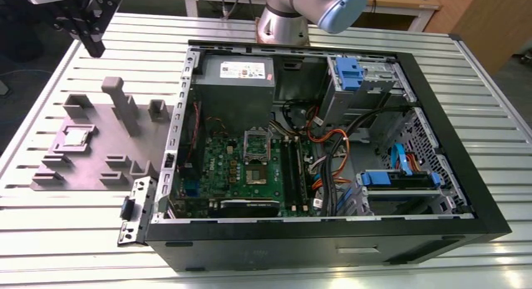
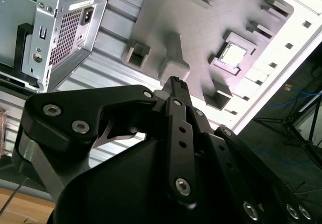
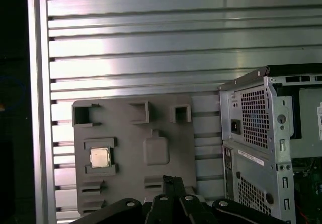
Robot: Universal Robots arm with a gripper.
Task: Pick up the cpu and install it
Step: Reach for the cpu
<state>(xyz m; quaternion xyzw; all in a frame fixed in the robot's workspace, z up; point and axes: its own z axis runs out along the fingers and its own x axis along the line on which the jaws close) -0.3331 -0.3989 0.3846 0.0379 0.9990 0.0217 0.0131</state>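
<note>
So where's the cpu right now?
The cpu sits in a recess of the moulded plate, on the exterior view's left of the computer case.

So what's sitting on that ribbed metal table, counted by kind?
case, open, with its parts inside: 1
plate, grey, with upright blocks: 1
cpu, lying in a pocket of the plate: 1
Total: 3
</note>
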